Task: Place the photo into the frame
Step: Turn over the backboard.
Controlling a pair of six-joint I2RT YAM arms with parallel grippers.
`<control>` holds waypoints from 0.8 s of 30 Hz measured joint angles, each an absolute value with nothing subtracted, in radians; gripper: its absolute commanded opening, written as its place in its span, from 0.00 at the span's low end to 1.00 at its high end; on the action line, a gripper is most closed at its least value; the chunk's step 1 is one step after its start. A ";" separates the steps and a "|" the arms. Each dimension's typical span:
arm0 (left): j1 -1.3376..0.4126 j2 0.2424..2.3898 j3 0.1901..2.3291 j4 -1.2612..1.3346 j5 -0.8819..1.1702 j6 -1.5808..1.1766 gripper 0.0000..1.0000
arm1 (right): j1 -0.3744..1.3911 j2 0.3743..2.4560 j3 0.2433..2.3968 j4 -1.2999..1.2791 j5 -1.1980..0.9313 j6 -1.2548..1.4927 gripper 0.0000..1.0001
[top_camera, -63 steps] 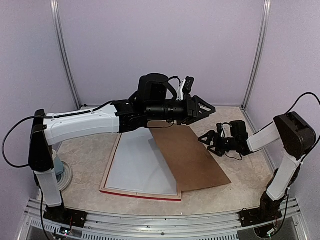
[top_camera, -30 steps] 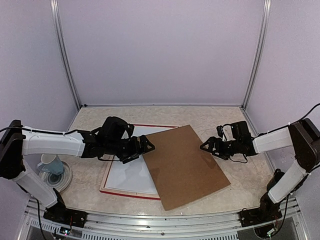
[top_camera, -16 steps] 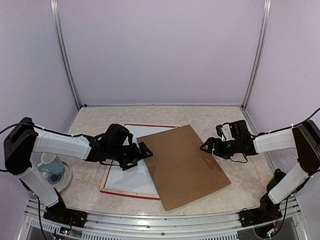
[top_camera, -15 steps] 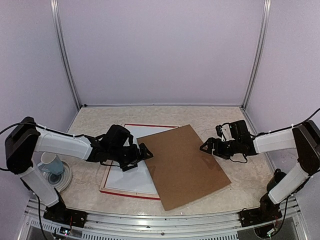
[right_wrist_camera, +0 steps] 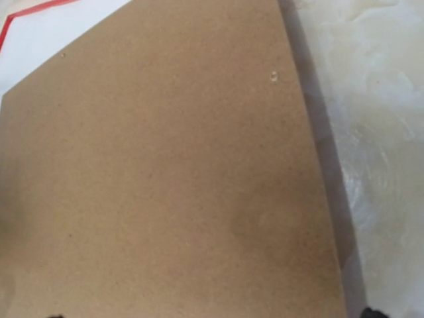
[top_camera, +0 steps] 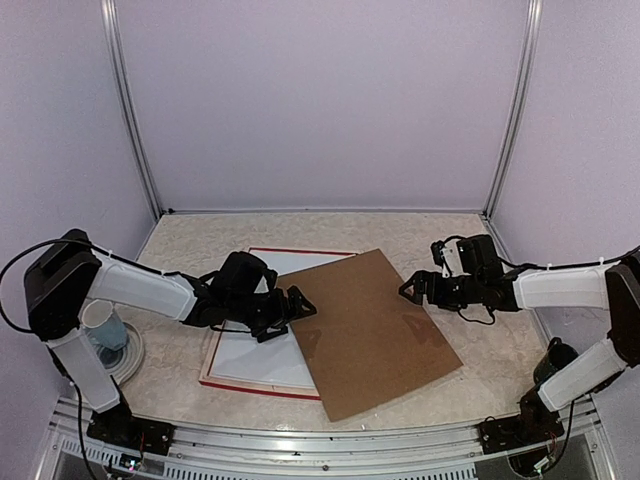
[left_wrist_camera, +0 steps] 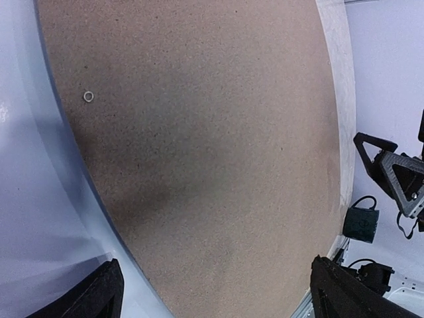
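Your left claw (top_camera: 297,305) and right claw (top_camera: 410,291) both gape at the brown board (top_camera: 365,330) on the marbled counter (top_camera: 200,235), between lilac walls (top_camera: 320,100).

Pale lilac walls (top_camera: 320,100) close in the booth at the back and on both sides, plain and matte. Slim aluminium uprights stand at the back corners of the surface, the left upright (top_camera: 130,110) and the right upright (top_camera: 512,110) each leaning slightly outward toward the top. The surface (top_camera: 430,232) is beige with a cream marbled pattern. A ribbed metal rail (top_camera: 330,445) runs along its near edge. The light is soft and even, with faint shadows.
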State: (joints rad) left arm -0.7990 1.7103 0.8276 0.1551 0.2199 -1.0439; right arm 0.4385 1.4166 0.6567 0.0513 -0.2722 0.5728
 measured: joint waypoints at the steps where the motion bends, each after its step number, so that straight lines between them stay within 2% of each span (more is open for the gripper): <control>1: -0.799 1.714 0.828 0.165 0.226 -1.044 0.96 | 0.439 1.419 0.654 0.054 -0.272 0.572 0.95; 8: -0.799 1.733 0.839 0.202 0.244 -1.047 0.95 | 0.453 1.460 0.616 0.091 -0.276 0.574 0.93; 15: -0.799 1.744 0.839 0.216 0.250 -1.055 0.95 | 0.479 1.476 0.609 0.126 -0.275 0.577 0.83; 24: -0.799 1.755 0.839 0.249 0.261 -1.069 0.93 | 0.483 1.512 0.597 0.162 -0.273 0.582 0.82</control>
State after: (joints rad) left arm -0.7990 1.7554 0.8391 0.2489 0.2607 -1.0691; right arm 0.4828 1.5116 0.5972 0.1619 -0.2729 0.5816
